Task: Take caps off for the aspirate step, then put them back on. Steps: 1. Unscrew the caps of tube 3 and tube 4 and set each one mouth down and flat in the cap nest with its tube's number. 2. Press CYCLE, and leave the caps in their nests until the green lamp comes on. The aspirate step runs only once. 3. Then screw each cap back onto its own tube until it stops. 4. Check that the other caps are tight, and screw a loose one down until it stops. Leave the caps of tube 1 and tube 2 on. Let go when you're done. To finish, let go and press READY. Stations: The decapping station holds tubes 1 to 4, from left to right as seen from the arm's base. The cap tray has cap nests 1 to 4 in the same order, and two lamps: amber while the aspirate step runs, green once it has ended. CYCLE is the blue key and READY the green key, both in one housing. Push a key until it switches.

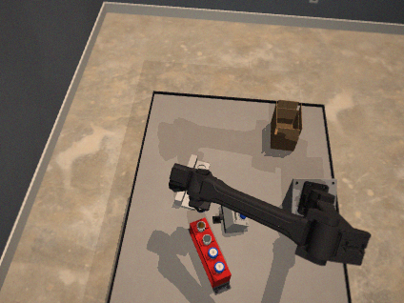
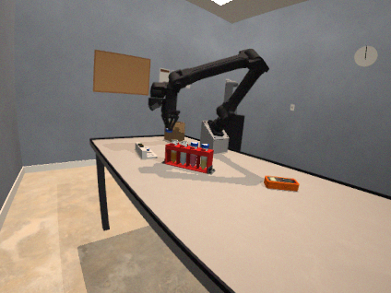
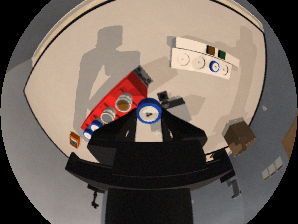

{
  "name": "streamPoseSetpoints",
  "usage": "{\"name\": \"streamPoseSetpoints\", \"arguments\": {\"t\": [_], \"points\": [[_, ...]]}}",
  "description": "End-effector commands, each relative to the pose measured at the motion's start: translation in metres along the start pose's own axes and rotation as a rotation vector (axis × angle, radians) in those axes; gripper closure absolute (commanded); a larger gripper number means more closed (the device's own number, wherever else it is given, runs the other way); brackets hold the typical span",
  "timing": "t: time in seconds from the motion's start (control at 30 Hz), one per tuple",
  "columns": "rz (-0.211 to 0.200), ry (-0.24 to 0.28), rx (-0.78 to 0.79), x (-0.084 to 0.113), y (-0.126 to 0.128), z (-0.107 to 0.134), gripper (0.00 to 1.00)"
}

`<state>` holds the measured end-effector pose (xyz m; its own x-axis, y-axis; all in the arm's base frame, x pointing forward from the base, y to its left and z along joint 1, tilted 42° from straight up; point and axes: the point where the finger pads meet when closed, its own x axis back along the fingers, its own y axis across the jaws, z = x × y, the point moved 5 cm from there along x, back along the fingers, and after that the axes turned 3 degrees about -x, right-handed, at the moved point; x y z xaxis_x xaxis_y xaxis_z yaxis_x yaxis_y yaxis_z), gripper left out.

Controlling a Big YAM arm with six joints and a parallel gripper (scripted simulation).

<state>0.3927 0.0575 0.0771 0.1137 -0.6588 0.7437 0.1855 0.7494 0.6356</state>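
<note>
The red decapping station (image 1: pixel 224 276) (image 2: pixel 189 159) (image 3: pixel 109 99) holds four tubes. Two tubes at one end carry blue caps (image 1: pixel 215 259). The two at the other end (image 1: pixel 203 232) (image 3: pixel 123 103) stand open. My gripper (image 2: pixel 170 129) (image 3: pixel 148 111) is shut on a blue cap (image 2: pixel 169 132) (image 3: pixel 149 116) and holds it in the air between the station and the white cap tray (image 1: pixel 181 199) (image 2: pixel 146 151) (image 3: pixel 193 46). Another blue cap (image 3: pixel 213 66) lies in one nest of the tray. In the top view my arm hides most of the tray.
The grey key housing (image 1: pixel 232 224) stands beside the station, partly under my arm. A cardboard box (image 1: pixel 286 125) (image 3: pixel 240 136) stands at the far side of the table. An orange device (image 2: pixel 281 182) lies further along the table. My arm's base (image 1: pixel 314 195) is at the table's edge.
</note>
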Motion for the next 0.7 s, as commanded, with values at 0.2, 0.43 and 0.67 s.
{"name": "streamPoseSetpoints", "arguments": {"t": [0.2, 0.43, 0.67], "points": [[0.003, -0.036, 0.008, 0.009, -0.061, -0.037, 1.0], [0.006, -0.031, 0.004, 0.009, -0.119, -0.053, 1.0], [0.005, -0.021, -0.005, 0.009, -0.16, -0.063, 1.0]]}}
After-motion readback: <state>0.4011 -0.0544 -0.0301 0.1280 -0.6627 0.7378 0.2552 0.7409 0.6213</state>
